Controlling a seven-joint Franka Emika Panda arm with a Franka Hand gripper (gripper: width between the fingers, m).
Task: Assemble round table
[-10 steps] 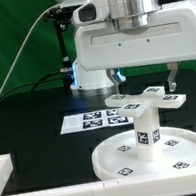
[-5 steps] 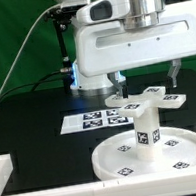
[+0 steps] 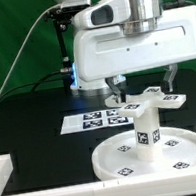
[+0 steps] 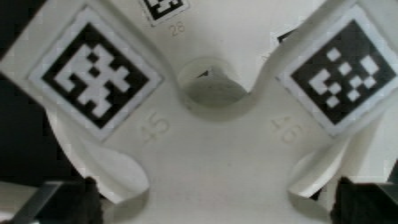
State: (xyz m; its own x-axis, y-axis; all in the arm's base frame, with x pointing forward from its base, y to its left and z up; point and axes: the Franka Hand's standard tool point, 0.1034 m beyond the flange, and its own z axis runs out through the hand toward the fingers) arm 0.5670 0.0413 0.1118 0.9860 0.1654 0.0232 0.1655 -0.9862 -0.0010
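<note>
On the black tabletop (image 3: 28, 116), between white rails (image 3: 3, 172), the round disc (image 3: 110, 163) lies flat near the front. Upright on its middle stands the thick leg (image 3: 144, 132), with a tag on its side. On top of the leg rests the flat base piece (image 3: 144, 101), a cross shape with tags on its arms. Above the base hangs the pincer (image 3: 143, 80), fingers spread wide, one finger (image 3: 115, 82) beside each end of the base; whether they touch it I cannot tell. Behind the disc, the marker board (image 3: 89, 120) lies flat. From the wrist, the base (image 4: 210, 130) fills the view with two tags and a small rounded notch between two arms.
</note>
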